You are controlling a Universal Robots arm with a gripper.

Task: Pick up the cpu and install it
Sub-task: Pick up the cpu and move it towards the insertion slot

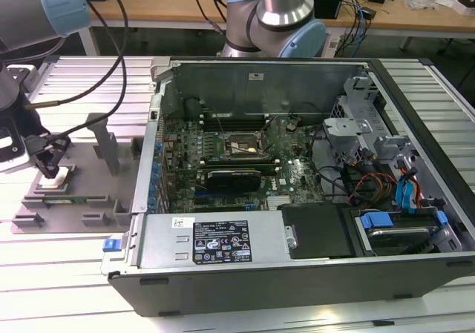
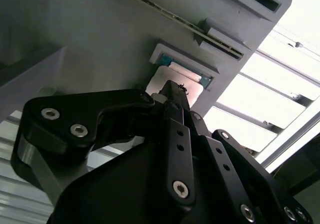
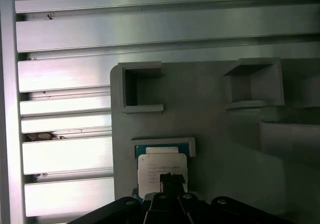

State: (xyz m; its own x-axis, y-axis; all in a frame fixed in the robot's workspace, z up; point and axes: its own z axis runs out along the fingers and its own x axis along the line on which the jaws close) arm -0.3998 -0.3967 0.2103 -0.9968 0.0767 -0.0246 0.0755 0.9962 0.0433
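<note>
The cpu (image 1: 59, 176) (image 2: 161, 80) (image 3: 160, 165), a small pale silvery square, lies flat in a shallow pocket of the grey plastic fixture (image 1: 83, 199) (image 2: 100, 34) (image 3: 220, 134) at the exterior view's left. My gripper (image 1: 50, 168) (image 2: 175, 88) (image 3: 171, 178) hangs directly over the chip. Its black fingers are drawn together to a narrow tip at the chip's top face; I cannot tell whether the tip touches it. The dark square socket (image 1: 241, 146) sits on the motherboard inside the open computer case.
The open computer case (image 1: 297, 274) takes up the middle and the exterior view's right, with cables, drive bays and a labelled power supply. Upright grey posts (image 1: 100, 136) rise from the fixture. Ribbed aluminium table slats (image 3: 65, 154) lie around it. Another arm's base (image 1: 278, 18) stands behind the case.
</note>
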